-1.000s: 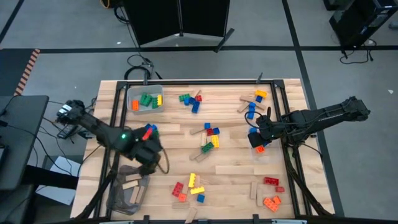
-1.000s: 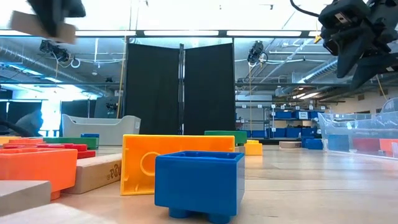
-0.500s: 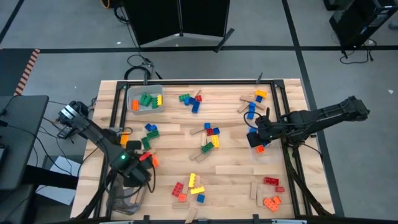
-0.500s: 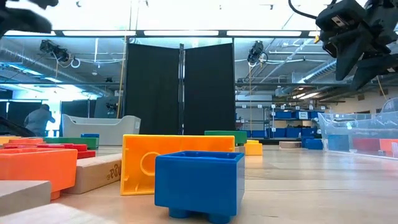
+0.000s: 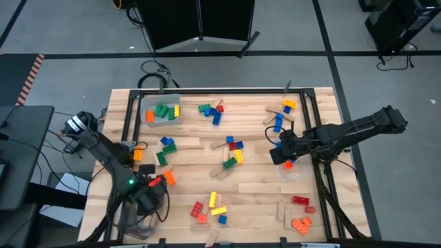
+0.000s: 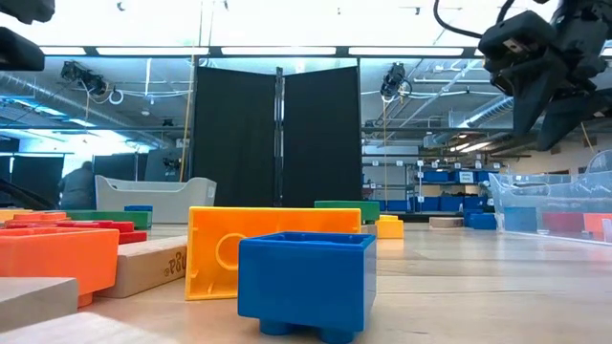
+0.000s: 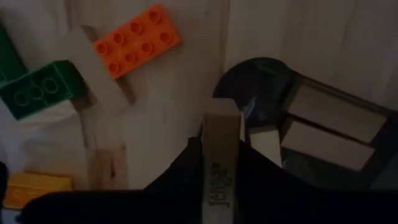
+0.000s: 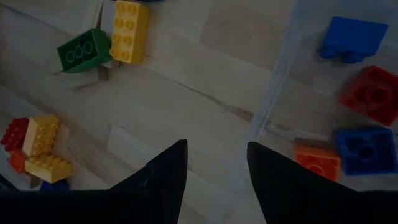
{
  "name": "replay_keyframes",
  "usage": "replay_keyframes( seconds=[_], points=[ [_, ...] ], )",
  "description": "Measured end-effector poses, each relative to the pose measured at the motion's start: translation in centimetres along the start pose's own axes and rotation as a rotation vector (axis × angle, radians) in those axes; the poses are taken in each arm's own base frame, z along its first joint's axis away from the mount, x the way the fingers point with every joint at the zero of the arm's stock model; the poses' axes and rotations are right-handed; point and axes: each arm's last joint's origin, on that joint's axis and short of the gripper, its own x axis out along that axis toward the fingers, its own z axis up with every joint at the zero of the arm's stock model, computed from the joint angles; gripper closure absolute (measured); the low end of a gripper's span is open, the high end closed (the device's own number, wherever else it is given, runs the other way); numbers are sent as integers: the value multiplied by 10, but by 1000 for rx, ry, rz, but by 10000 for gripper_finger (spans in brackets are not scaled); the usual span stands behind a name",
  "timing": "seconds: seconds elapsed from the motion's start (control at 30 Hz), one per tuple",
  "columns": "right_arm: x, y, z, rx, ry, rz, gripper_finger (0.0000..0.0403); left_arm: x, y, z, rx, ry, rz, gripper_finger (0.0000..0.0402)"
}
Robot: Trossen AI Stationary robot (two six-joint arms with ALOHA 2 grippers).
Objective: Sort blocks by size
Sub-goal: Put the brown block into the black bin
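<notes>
My left gripper (image 5: 148,200) is at the table's near left, shut on a plain tan wooden piece (image 7: 221,155), above the rim of a dark grey bin (image 7: 267,81) that holds more wooden pieces (image 7: 326,124). My right gripper (image 5: 278,156) is open and empty at the right middle of the table. It hovers beside a clear bin (image 8: 292,74) that holds blue, red and orange bricks (image 8: 348,37). Studded bricks and wooden pieces lie scattered over the table (image 5: 234,151). My left gripper pinches the tan wooden piece between its two fingers, which lie on its two long sides. The piece lies along the fingers, and its free end (image 7: 222,124) sticks out past the fingertips. The fingers come from above. The piece is lifted clear, over the grey bin's rim.
A small light grey bin (image 5: 160,110) with green, orange and yellow bricks stands at the far left. An orange brick (image 7: 137,40) and a green brick (image 7: 37,90) lie beside the dark grey bin. Brick clusters lie at the table's middle (image 5: 233,148), near middle (image 5: 210,207) and near right (image 5: 300,213).
My left gripper has carried the wooden piece from the left middle of the table toward the near edge, and now stands over the grey bin. My right gripper has shifted slightly toward the table's left.
</notes>
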Motion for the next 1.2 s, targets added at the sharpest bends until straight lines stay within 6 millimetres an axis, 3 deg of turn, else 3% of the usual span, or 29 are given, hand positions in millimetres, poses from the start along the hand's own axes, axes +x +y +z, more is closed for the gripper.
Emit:
replay_keyframes(
  seconds=[0.37,0.63,0.83,1.2],
  points=[
    [1,2,0,1,-1,11,221,-9,-6,-4,16,-98,23,334],
    [1,2,0,11,-2,15,221,-11,-19,-21,76,-74,-32,334],
    [1,3,0,13,-3,27,221,9,-28,-28,94,-116,-109,334],
    [1,4,0,14,-4,35,221,38,-14,-35,75,-129,-25,303]
  ],
)
